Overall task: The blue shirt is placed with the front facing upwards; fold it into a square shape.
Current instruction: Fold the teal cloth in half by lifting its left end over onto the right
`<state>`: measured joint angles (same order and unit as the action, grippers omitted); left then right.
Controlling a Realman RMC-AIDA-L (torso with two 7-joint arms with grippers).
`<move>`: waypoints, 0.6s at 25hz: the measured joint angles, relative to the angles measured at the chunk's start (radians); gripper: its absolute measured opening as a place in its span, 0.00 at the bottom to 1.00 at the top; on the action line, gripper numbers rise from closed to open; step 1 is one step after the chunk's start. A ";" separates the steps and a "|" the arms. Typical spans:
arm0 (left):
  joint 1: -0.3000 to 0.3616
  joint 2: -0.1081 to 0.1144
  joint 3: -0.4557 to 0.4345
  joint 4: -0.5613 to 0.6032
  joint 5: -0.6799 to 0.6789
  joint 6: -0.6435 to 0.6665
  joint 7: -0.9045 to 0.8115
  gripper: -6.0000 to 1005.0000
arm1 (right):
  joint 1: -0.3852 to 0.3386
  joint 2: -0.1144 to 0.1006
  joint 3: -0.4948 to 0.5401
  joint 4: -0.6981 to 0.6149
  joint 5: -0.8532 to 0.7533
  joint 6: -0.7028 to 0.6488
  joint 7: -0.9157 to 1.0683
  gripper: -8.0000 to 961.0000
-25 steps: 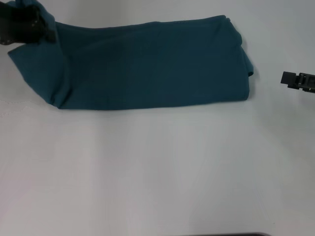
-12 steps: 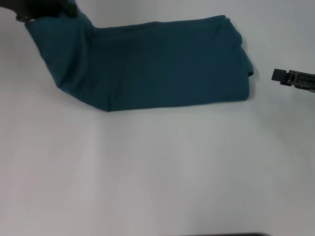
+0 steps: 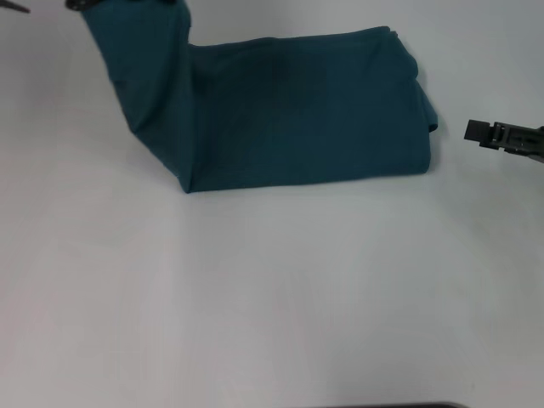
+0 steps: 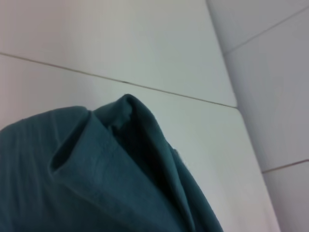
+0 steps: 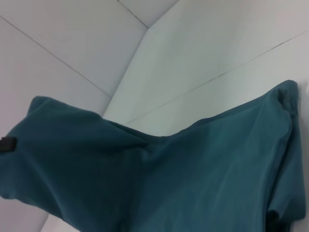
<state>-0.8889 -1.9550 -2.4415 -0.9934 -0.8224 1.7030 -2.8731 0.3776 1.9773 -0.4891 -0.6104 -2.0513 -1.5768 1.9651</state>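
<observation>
Item: large dark teal-blue cotton shirt [image 3: 297,110], folded into a long band with no lettering showing. It lies on the white table top [image 3: 272,289], filling the far half of the head view from about eleven o'clock across to two o'clock. The right end rests flat, with bunched folds at its edge near three o'clock. The left end is lifted off the surface and rises toward the top edge at eleven o'clock; the fold line where it leaves the table runs down to a corner near nine o'clock of the flat part.

Left gripper [image 3: 123,3]: at the top edge of the head view at eleven o'clock, only a dark sliver visible, right at the raised end of the shirt. Its fingers pinch the cloth. The left wrist view shows only a gathered peak of fabric.

Right gripper [image 3: 501,138]: black, at three o'clock, just beside the shirt's right end, apart from it. Finger state cannot be told
</observation>
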 joint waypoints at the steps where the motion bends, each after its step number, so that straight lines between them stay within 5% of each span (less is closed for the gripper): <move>1: -0.005 -0.003 0.001 0.000 -0.004 0.001 0.000 0.04 | 0.000 0.000 -0.001 0.000 0.000 0.000 0.000 0.86; 15: -0.128 -0.027 0.174 0.012 0.068 -0.050 -0.074 0.04 | 0.000 -0.002 -0.003 0.001 0.000 -0.001 0.003 0.85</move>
<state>-1.0165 -1.9817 -2.2676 -0.9817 -0.7543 1.6530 -2.9467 0.3780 1.9757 -0.4916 -0.6096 -2.0508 -1.5781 1.9678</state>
